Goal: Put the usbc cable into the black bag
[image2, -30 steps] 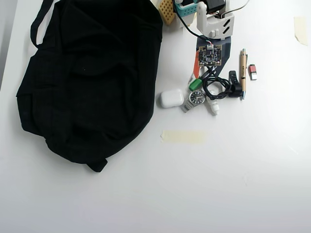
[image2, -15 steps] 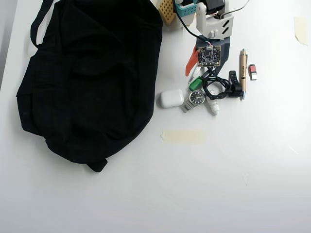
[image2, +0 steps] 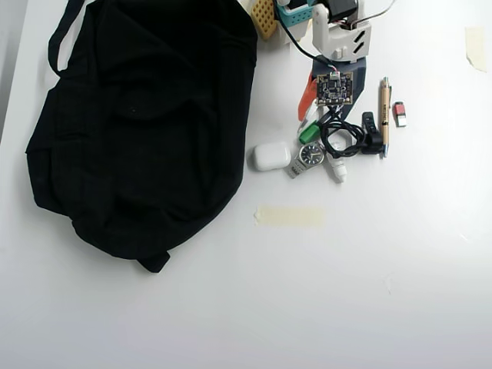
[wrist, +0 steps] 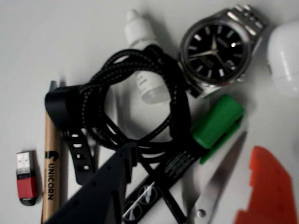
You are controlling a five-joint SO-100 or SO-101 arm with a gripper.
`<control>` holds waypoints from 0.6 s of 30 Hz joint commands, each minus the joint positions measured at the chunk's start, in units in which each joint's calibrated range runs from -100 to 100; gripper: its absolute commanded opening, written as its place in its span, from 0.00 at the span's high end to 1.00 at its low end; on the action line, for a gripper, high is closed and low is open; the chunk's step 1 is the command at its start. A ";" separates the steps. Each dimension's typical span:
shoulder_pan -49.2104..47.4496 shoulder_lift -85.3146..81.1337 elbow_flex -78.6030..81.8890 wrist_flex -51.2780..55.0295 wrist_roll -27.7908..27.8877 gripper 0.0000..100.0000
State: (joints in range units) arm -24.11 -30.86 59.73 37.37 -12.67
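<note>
The USB-C cable [wrist: 135, 93] is a black braided coil held by a black strap, lying on the white table among small items. It also shows in the overhead view [image2: 344, 140]. My gripper [wrist: 191, 156] hovers just over the coil's near side. Its jaws stand wide apart, the black finger [wrist: 107, 186] at the coil's edge and the orange finger [wrist: 271, 186] off to the right, holding nothing. In the overhead view my gripper [image2: 323, 115] is under the wrist board. The black bag [image2: 138, 123] lies flat at the left, well apart from the cable.
Around the cable lie a wristwatch [wrist: 217, 44], a white dropper bottle [wrist: 142, 51], a white earbud case [wrist: 285, 56], a black marker with a green cap [wrist: 217, 121], scissors [wrist: 219, 182], a wooden pen [wrist: 51, 158] and a red USB stick [wrist: 26, 179]. A tape strip [image2: 290, 216] lies below.
</note>
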 commanded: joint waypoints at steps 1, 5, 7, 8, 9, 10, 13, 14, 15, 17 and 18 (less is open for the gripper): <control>-0.05 0.49 -0.52 -0.67 0.30 0.69; 0.40 6.13 -2.67 -0.67 0.30 0.69; 0.48 8.20 -4.29 -0.67 0.30 0.69; 0.48 9.03 -4.92 -0.67 0.30 0.69; 0.48 9.53 -5.46 -0.67 0.19 0.69; 0.48 9.95 -5.82 -0.67 0.04 0.69; 0.18 10.53 -6.90 -0.67 -0.07 0.69; -0.05 10.61 -6.90 -0.67 -0.12 0.69; -0.12 10.61 -7.08 -0.76 -0.12 0.69; -0.20 10.61 -7.17 -2.14 -0.23 0.69; -0.20 10.61 -6.81 -3.52 -0.23 0.69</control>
State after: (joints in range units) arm -23.96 -20.18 55.38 36.77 -12.72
